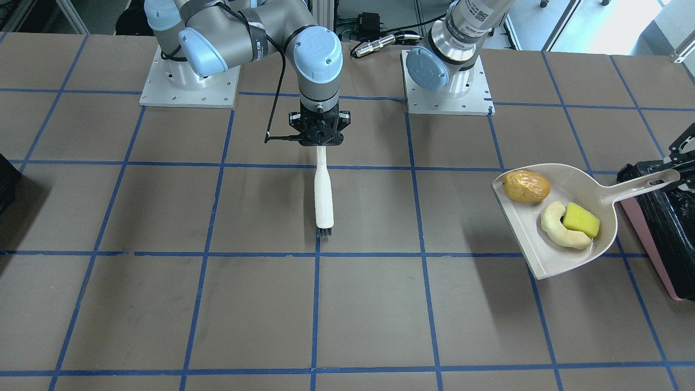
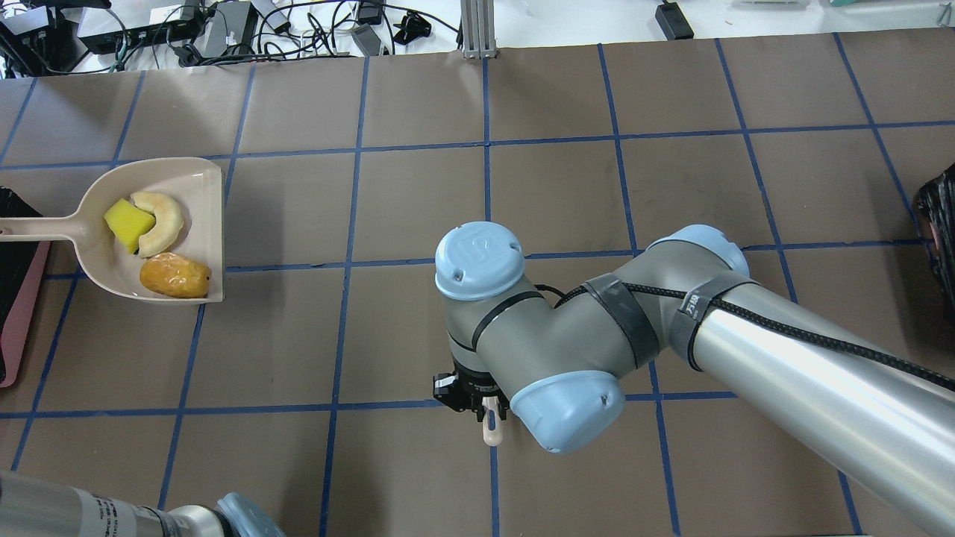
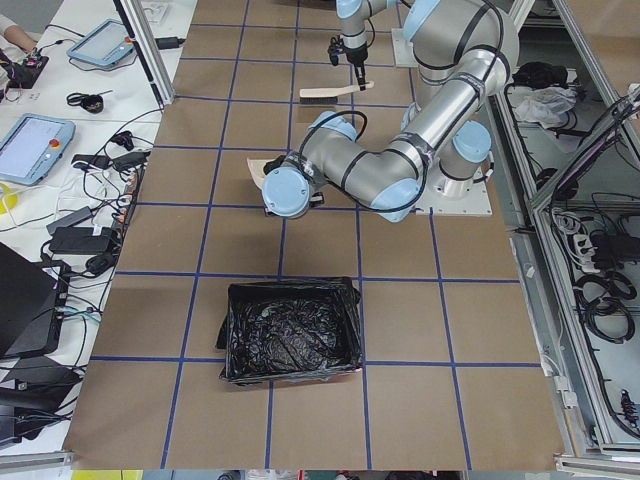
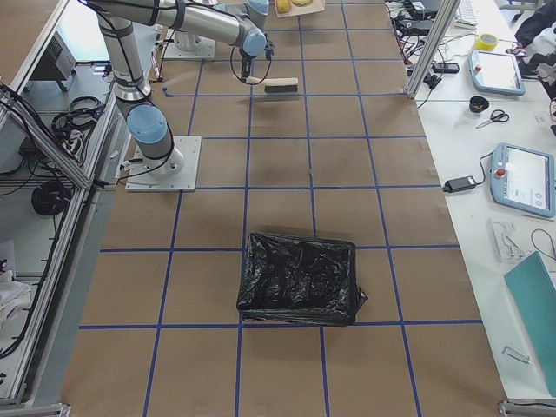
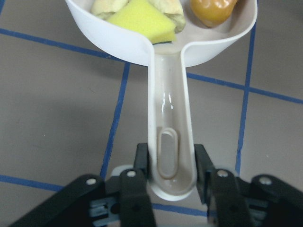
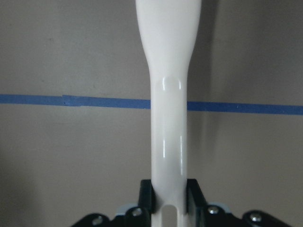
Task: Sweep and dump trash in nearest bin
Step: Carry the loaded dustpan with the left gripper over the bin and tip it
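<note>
Trash point(image 1: 549, 214), all 3 pcs, sits in dustpan point(image 1: 548, 260), centre-right of front view, just beside bin point(image 1: 665, 228). L gripper point(image 5: 173, 172) clamps its handle; R gripper point(image 1: 320, 142) clamps brush point(image 1: 323, 198), upper centre. Sweeping looks done; dump remains.

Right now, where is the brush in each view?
Front-facing: brush centre, below right pincer.
Overhead: brush handle tip, lower centre.
Exterior left: brush, top centre.
Exterior right: brush, top centre.
Left wrist: absent.
Right wrist: brush handle, centre.
Shared landmark: right pincer holding it.
</note>
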